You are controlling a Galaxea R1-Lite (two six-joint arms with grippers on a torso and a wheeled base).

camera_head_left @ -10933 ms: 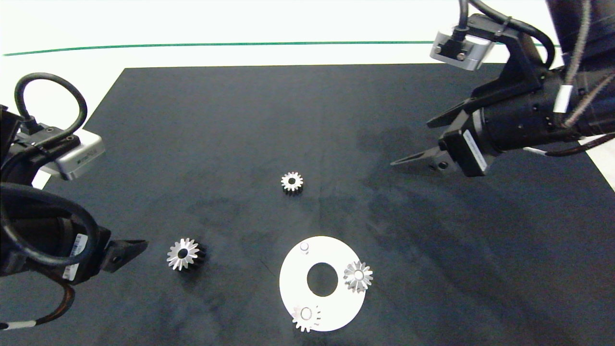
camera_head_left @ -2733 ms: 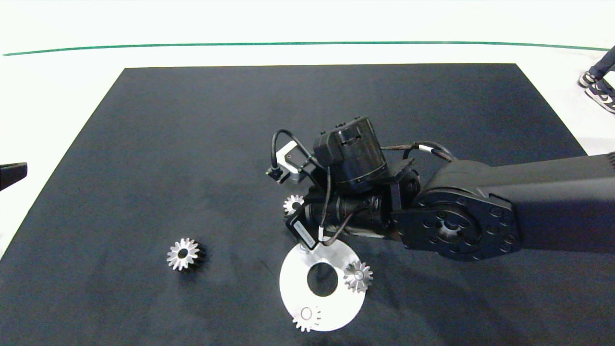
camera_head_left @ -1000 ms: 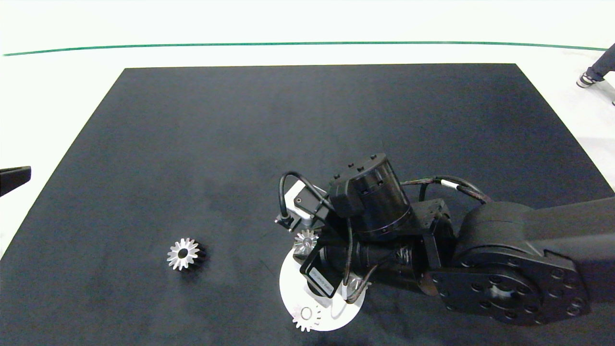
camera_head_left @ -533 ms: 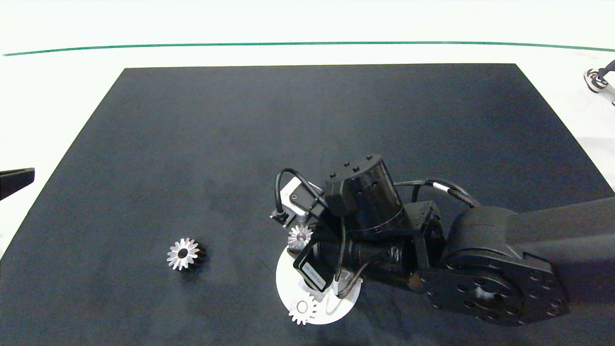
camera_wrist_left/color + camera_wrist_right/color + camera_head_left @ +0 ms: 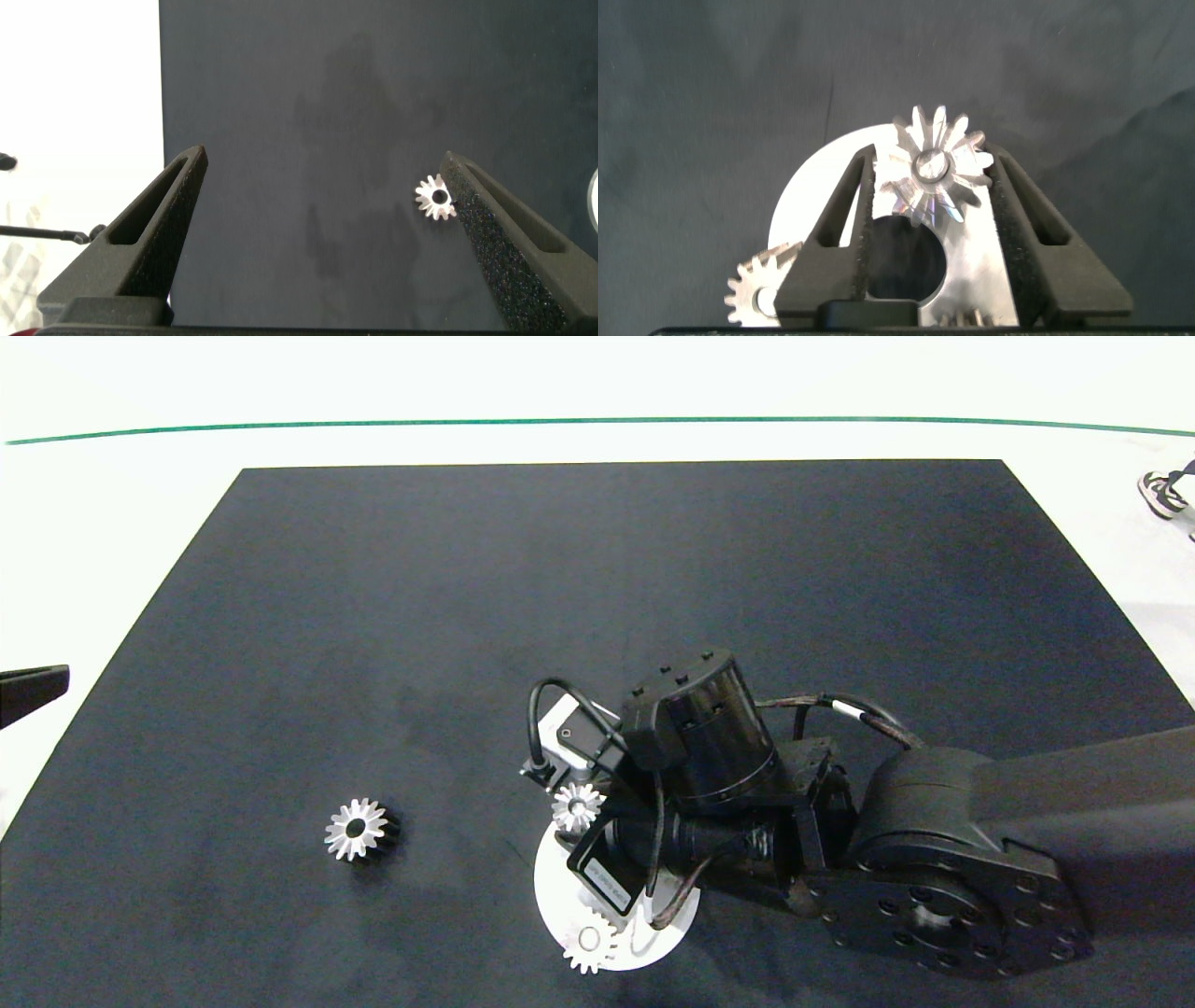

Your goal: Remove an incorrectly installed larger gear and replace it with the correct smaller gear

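**Small gear at the plate's far edge**

We see the right claw [image 5: 934,177] open around the small gear [image 5: 936,171], one finger [image 5: 848,219] on each side of its toothed rim. In the right wrist view the gear's flat face looks at the camera with a peg end showing in its centre hole, so its bore axis runs along the claw. In the head view the small gear [image 5: 577,806] sits at the far rim of the white plate [image 5: 558,905], face up, bore axis about vertical. The right arm comes in from the right and covers much of the plate.

A second gear [image 5: 589,945] lies flat on the plate's near edge; the wrist view shows it [image 5: 758,288] beside a finger, apart from the one between the fingers.

The large gear [image 5: 358,830] lies on the dark mat [image 5: 392,616] well to the left of the plate, toothed face up, its dark body leaning a little to the right. The left wrist view shows it [image 5: 435,198] near one finger tip, untouched.

The left claw [image 5: 322,168] stands wide open and empty, parked at the bench's left edge [image 5: 33,689].
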